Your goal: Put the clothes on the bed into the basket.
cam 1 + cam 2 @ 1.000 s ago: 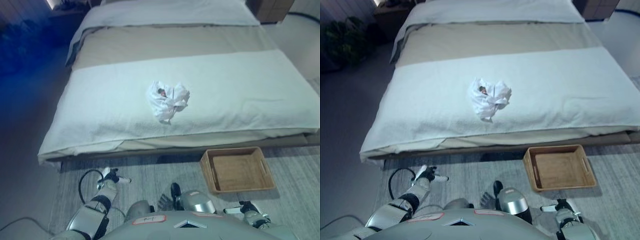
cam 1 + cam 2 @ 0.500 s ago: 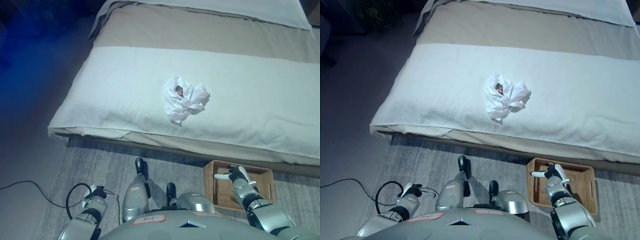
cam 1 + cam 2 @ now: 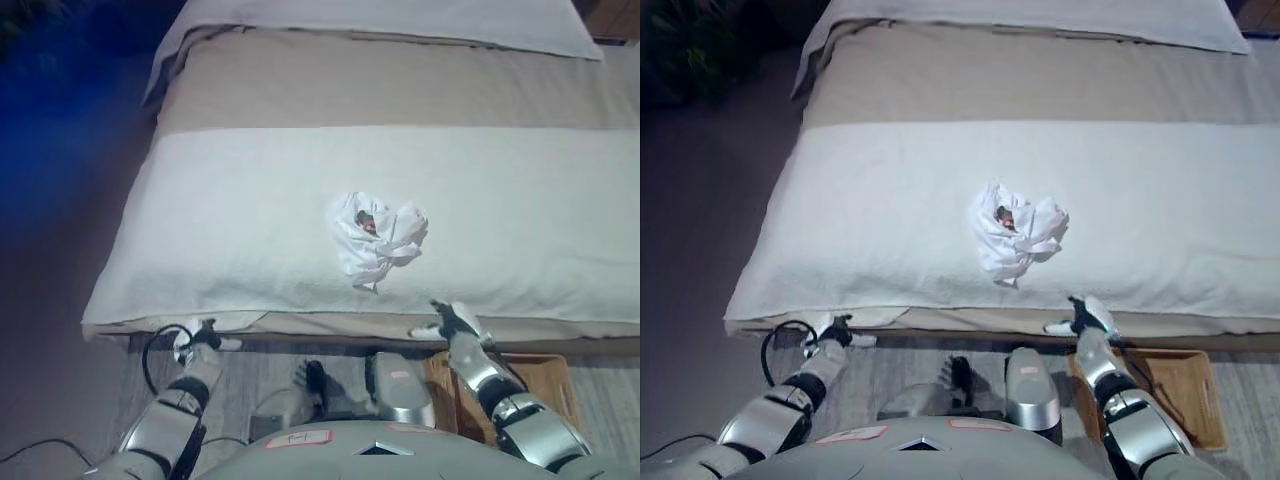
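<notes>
A crumpled white garment (image 3: 376, 234) lies near the middle of the white blanket on the bed (image 3: 250, 210), a little back from the front edge. A brown wooden basket (image 3: 1185, 392) stands on the floor at the lower right, partly hidden behind my right arm. My right hand (image 3: 1085, 318) is raised at the bed's front edge, just below and right of the garment, fingers relaxed and holding nothing. My left hand (image 3: 203, 337) hangs low at the bed's front left edge, open and empty.
A beige band crosses the bed (image 3: 350, 90) behind the white blanket, with a white pillow cover (image 3: 400, 20) at the head. Grey carpet (image 3: 890, 360) runs along the bed's front. Dark floor lies to the left.
The camera has moved closer to the bed. My right hand rose from over the basket to the bed's front edge. My left hand came up to the bed's edge too.
</notes>
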`<state>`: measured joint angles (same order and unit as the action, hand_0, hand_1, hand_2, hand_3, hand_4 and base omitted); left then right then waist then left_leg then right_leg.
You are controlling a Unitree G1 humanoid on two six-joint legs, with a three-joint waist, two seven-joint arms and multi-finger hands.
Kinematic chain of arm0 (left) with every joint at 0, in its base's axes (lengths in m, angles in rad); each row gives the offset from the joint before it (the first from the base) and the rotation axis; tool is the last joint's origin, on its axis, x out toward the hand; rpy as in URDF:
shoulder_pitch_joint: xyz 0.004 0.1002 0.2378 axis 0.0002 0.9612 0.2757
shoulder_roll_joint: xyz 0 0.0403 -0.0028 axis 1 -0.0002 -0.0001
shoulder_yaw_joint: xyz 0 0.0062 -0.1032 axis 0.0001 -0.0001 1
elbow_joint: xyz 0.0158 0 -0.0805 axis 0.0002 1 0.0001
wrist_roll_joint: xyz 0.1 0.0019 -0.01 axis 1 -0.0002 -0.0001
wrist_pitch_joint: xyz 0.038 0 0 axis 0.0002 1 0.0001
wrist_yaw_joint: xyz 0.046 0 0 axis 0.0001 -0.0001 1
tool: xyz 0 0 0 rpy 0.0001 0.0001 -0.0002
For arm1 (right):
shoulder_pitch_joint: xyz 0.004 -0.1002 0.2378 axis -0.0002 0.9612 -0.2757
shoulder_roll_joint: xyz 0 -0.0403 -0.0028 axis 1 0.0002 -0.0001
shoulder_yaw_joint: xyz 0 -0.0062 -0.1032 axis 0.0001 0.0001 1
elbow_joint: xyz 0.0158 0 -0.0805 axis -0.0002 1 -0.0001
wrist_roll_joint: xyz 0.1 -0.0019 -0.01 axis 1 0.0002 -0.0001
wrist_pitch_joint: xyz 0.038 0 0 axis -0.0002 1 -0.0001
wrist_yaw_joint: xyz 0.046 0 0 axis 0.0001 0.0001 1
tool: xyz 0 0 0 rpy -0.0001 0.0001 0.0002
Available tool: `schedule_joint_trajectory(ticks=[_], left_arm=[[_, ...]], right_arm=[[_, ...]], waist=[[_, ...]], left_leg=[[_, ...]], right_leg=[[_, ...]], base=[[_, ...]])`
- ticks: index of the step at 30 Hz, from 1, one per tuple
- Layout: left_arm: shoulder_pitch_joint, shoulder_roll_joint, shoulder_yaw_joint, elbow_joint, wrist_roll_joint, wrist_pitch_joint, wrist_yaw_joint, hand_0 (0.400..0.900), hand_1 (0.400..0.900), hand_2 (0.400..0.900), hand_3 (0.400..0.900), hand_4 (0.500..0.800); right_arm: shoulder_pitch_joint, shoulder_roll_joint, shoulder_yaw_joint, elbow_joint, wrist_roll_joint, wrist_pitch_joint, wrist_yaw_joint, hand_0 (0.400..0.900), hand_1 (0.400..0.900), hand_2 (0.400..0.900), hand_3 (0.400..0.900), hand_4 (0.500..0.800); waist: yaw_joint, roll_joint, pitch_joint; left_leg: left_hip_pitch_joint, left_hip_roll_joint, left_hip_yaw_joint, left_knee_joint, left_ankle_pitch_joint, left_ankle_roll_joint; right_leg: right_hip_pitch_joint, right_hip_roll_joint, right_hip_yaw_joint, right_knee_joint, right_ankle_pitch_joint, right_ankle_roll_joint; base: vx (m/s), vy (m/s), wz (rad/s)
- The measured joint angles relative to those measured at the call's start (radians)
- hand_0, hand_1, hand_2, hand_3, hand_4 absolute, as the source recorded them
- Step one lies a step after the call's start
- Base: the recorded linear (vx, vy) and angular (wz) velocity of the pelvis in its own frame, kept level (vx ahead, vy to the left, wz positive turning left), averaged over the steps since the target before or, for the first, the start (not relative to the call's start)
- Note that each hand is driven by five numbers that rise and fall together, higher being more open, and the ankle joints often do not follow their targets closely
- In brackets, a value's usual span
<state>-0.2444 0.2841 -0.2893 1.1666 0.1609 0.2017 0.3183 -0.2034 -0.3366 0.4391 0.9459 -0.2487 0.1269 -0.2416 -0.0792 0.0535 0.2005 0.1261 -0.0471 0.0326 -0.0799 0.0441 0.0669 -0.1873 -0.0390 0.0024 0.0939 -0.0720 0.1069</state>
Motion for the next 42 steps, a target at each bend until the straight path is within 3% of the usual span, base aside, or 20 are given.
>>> schedule_joint_trajectory(ticks=[1, 2, 3, 4, 5, 7, 8, 12, 15, 22, 34, 35, 42], left_arm=[[0.008, -0.003, 0.001, -0.008, 0.001, -0.003, 0.003, 0.900, 0.900, 0.900, 0.900, 0.800], [0.026, -0.003, 0.002, -0.016, 0.001, -0.005, 0.007, 0.900, 0.900, 0.900, 0.900, 0.800], [0.036, -0.008, 0.005, -0.026, 0.002, -0.005, 0.008, 0.900, 0.900, 0.900, 0.900, 0.800], [0.039, -0.010, 0.007, -0.041, 0.002, -0.007, 0.008, 0.900, 0.900, 0.900, 0.900, 0.800], [0.068, -0.014, 0.007, -0.044, 0.002, -0.008, 0.008, 0.900, 0.900, 0.900, 0.900, 0.800], [0.096, -0.014, 0.012, -0.043, 0.004, -0.002, 0.026, 0.900, 0.900, 0.900, 0.900, 0.800], [0.116, -0.010, 0.012, -0.043, 0.004, 0.001, 0.029, 0.900, 0.900, 0.900, 0.900, 0.800], [0.133, -0.011, 0.009, -0.026, 0.003, 0.020, 0.035, 0.900, 0.900, 0.900, 0.900, 0.800], [0.125, -0.021, -0.001, -0.026, 0.001, 0.023, 0.036, 0.900, 0.900, 0.900, 0.900, 0.800], [0.111, -0.025, -0.010, -0.004, -0.014, 0.023, 0.067, 0.900, 0.900, 0.900, 0.900, 0.800], [0.008, -0.038, -0.034, -0.006, -0.059, -0.007, 0.083, 0.900, 0.900, 0.900, 0.900, 0.800], [0.005, -0.042, -0.034, -0.007, -0.059, -0.007, 0.084, 0.900, 0.900, 0.900, 0.900, 0.800], [0.014, -0.051, -0.034, -0.008, -0.059, -0.004, 0.085, 0.900, 0.900, 0.900, 0.900, 0.800]], right_arm=[[-0.003, -0.002, 0.010, -0.038, -0.023, -0.002, -0.006, 0.900, 0.900, 0.900, 0.900, 0.800], [0.001, -0.002, 0.012, -0.063, -0.046, -0.003, -0.014, 0.900, 0.900, 0.900, 0.900, 0.800], [0.013, -0.009, 0.018, -0.081, -0.070, -0.005, -0.025, 0.900, 0.900, 0.900, 0.900, 0.800], [0.015, -0.020, 0.026, -0.082, -0.082, -0.005, -0.031, 0.900, 0.900, 0.900, 0.900, 0.800], [0.008, -0.031, 0.028, -0.083, -0.085, -0.005, -0.037, 0.900, 0.900, 0.900, 0.900, 0.800], [0.006, -0.057, 0.040, -0.120, -0.131, -0.004, -0.064, 0.900, 0.900, 0.900, 0.900, 0.800], [0.004, -0.063, 0.040, -0.132, -0.149, -0.007, -0.080, 0.900, 0.900, 0.900, 0.900, 0.800], [-0.005, -0.094, 0.043, -0.131, -0.156, -0.006, -0.113, 0.900, 0.900, 0.900, 0.900, 0.800], [-0.037, -0.107, 0.045, -0.119, -0.156, -0.002, -0.150, 0.900, 0.900, 0.900, 0.900, 0.800], [-0.196, -0.083, 0.072, -0.014, -0.156, 0.010, -0.200, 0.900, 0.900, 0.900, 0.900, 0.800], [-0.286, -0.068, 0.116, 0.046, -0.156, 0.023, -0.229, 0.900, 0.900, 0.900, 0.900, 0.800], [-0.286, -0.069, 0.116, 0.046, -0.156, 0.023, -0.229, 0.400, 0.400, 0.400, 0.400, 0.500], [-0.269, -0.076, 0.104, 0.043, -0.156, 0.024, -0.232, 0.400, 0.400, 0.400, 0.400, 0.500]], waist=[[-0.001, -0.010, -0.006], [-0.002, -0.024, -0.012], [-0.005, -0.043, -0.014], [-0.001, -0.061, -0.017], [0.008, -0.055, -0.017], [0.004, -0.046, -0.025], [0.001, -0.044, -0.025], [0.000, -0.039, -0.024], [0.002, -0.005, -0.003], [0.012, 0.086, 0.018], [0.025, 0.123, 0.011], [0.023, 0.127, 0.008], [0.011, 0.131, 0.006]], left_leg=[[0.009, -0.004, -0.004, -0.001, -0.020, -0.005], [0.012, -0.014, -0.030, 0.000, -0.030, -0.023], [0.025, -0.025, -0.071, 0.002, -0.037, -0.045], [0.035, -0.030, -0.087, 0.000, -0.034, -0.061], [0.033, -0.017, -0.098, -0.001, -0.038, -0.067], [0.005, 0.007, -0.138, -0.002, -0.059, -0.084], [-0.008, 0.021, -0.138, -0.005, -0.065, -0.076], [-0.096, 0.074, -0.075, 0.012, -0.052, -0.103], [-0.158, 0.083, -0.031, 0.013, -0.007, -0.115], [-0.243, 0.078, -0.042, -0.001, 0.023, -0.118], [-0.314, 0.099, -0.027, -0.001, 0.053, -0.150], [-0.313, 0.100, -0.027, -0.001, 0.053, -0.150], [-0.267, 0.101, -0.025, -0.010, 0.052, -0.150]], right_leg=[[0.042, -0.001, -0.004, -0.059, 0.046, 0.016], [0.112, -0.003, 0.015, -0.105, 0.075, 0.010], [0.186, -0.007, 0.030, -0.170, 0.119, -0.011], [0.199, -0.021, 0.004, -0.177, 0.217, -0.032], [0.208, -0.011, -0.015, -0.177, 0.225, -0.063], [0.204, 0.002, -0.066, -0.181, 0.209, -0.085], [0.198, 0.008, -0.091, -0.181, 0.201, -0.096], [0.155, 0.005, -0.217, -0.182, 0.177, -0.131], [0.117, -0.005, -0.268, -0.181, 0.170, -0.127], [0.028, -0.008, -0.256, -0.181, 0.178, -0.112], [-0.048, 0.013, -0.246, -0.181, 0.183, -0.116], [-0.048, 0.013, -0.246, -0.181, 0.183, -0.116], [-0.003, 0.015, -0.242, -0.181, 0.183, -0.117]], base=[[0.40, -0.141, 0.90], [0.25, -0.095, 0.46], [0.33, -0.179, 0.95], [0.34, -0.219, 1.12], [0.41, -0.281, 1.40], [0.22, -0.205, 0.95], [0.19, -0.186, 0.85], [0.09, -0.099, 0.77], [0.07, -0.070, 0.20], [0.03, -0.033, -0.05], [0.03, 0.009, -0.03], [0.05, 0.017, -0.07], [0.05, 0.030, -0.06]])
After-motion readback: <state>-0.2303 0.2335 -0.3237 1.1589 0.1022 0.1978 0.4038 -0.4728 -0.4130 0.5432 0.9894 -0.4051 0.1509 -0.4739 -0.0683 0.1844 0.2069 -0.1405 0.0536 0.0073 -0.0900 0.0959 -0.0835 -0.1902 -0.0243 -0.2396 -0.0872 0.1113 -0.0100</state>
